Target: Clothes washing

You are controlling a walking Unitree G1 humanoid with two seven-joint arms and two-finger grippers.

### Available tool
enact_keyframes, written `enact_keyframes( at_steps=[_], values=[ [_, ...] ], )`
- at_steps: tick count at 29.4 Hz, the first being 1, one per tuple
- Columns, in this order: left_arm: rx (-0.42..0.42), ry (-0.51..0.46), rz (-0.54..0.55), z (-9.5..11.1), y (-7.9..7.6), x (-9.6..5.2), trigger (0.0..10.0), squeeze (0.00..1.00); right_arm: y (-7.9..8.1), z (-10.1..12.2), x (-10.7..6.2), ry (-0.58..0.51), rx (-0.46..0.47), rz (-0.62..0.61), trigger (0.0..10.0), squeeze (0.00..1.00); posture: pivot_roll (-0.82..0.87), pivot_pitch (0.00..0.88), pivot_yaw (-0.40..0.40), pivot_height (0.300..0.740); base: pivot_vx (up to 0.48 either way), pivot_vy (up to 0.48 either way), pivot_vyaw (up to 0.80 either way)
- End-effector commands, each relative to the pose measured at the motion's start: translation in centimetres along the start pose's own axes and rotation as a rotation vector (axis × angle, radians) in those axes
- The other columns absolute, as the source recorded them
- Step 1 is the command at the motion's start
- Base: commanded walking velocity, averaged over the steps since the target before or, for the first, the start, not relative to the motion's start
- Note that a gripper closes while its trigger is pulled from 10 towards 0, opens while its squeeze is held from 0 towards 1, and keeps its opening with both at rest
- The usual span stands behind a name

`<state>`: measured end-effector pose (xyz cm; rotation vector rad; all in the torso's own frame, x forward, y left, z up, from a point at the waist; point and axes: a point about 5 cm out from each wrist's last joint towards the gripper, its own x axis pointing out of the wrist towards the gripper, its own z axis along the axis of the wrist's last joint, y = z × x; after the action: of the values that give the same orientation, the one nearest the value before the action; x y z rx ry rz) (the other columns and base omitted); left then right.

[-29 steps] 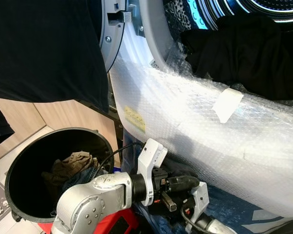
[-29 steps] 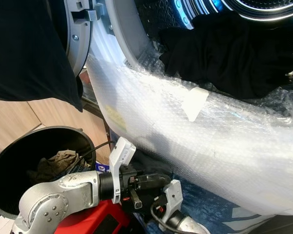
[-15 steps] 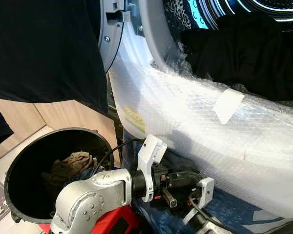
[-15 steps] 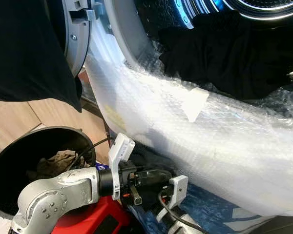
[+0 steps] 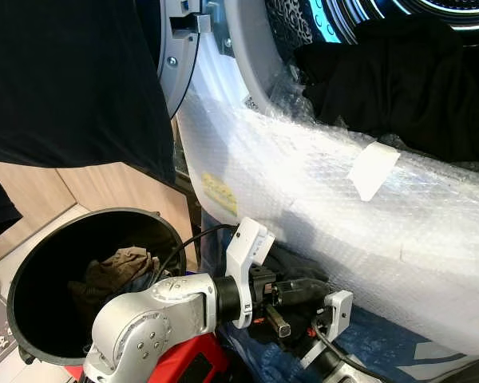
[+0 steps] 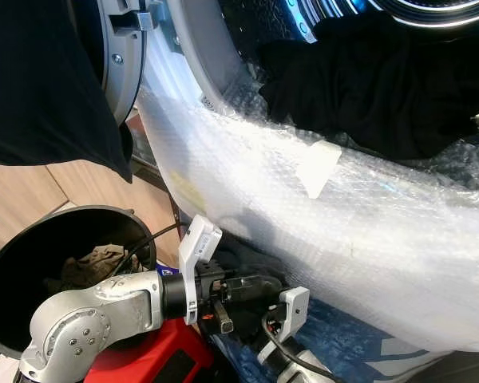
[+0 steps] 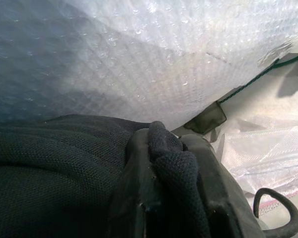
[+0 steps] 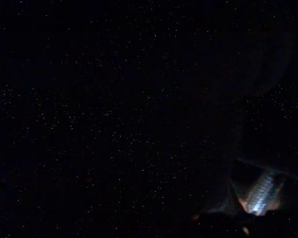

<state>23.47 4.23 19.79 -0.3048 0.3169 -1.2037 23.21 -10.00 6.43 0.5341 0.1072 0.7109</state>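
The washer's drum opening holds a heap of black clothes [image 5: 407, 80] at the upper right. Its front is wrapped in bubble wrap and slopes across the middle. My left gripper [image 5: 303, 291] is beside that front, low in the middle. In the left wrist view its fingers [image 7: 139, 198] are shut on a fold of a dark knit garment [image 7: 49, 168]. My right arm's white wrist [image 5: 335, 307] sits just beyond it at the bottom edge, and its fingers are hidden. The right wrist view is almost black.
A round black bin [image 5: 104, 212] stands at the lower left with brown and dark clothes [image 5: 120, 267] inside. A large black cloth [image 5: 64, 80] hangs across the upper left. Blue fabric [image 5: 383, 343] lies below the washer's front. A red part [image 5: 191, 367] sits below my left arm.
My right wrist has risen a little and shifted right, slightly away from the left gripper. The left gripper keeps its hold on the dark garment, hardly moving.
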Motion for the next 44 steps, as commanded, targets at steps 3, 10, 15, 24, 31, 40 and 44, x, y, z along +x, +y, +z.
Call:
enact_keyframes(
  at_steps=[3,10,15,24,31,40,44],
  values=[
    [-0.009,0.02,0.01,-0.37,0.11,0.1,0.0,0.0,0.44,1.04,0.24,-0.046,-0.016,0.032,0.0,0.0,0.05,0.148,-0.024,0.74,0.0,0.0,0.0],
    [-0.005,0.016,0.015,-0.34,0.09,0.1,0.0,0.0,0.37,1.23,0.43,-0.058,-0.012,0.033,0.0,0.0,0.05,0.143,-0.024,0.74,0.0,0.0,0.0],
    [0.002,0.021,0.017,-0.4,0.05,0.1,0.0,0.0,0.47,1.45,0.62,-0.077,-0.004,0.037,0.0,0.0,0.05,0.143,-0.024,0.74,0.0,0.0,0.0],
    [0.014,0.027,0.028,-0.51,0.14,0.08,0.0,0.0,0.55,1.46,0.64,-0.081,0.003,0.048,0.0,0.0,0.05,0.141,-0.025,0.74,0.0,0.0,0.0],
    [0.024,0.041,0.031,-0.7,0.15,0.01,0.0,0.0,0.71,1.44,0.58,-0.084,0.013,0.063,0.0,0.0,0.05,0.139,-0.025,0.74,0.0,0.0,0.0],
    [0.028,0.049,0.048,-0.88,0.25,-0.35,0.0,0.0,0.81,1.54,0.57,-0.095,0.027,0.076,0.0,0.0,0.06,0.139,-0.026,0.74,0.0,0.0,0.0],
    [0.059,0.041,0.077,-0.68,0.63,-0.43,0.0,0.0,0.82,1.54,0.58,-0.094,0.03,0.082,0.0,0.0,0.06,0.135,-0.024,0.74,0.0,0.0,0.0]
  ],
)
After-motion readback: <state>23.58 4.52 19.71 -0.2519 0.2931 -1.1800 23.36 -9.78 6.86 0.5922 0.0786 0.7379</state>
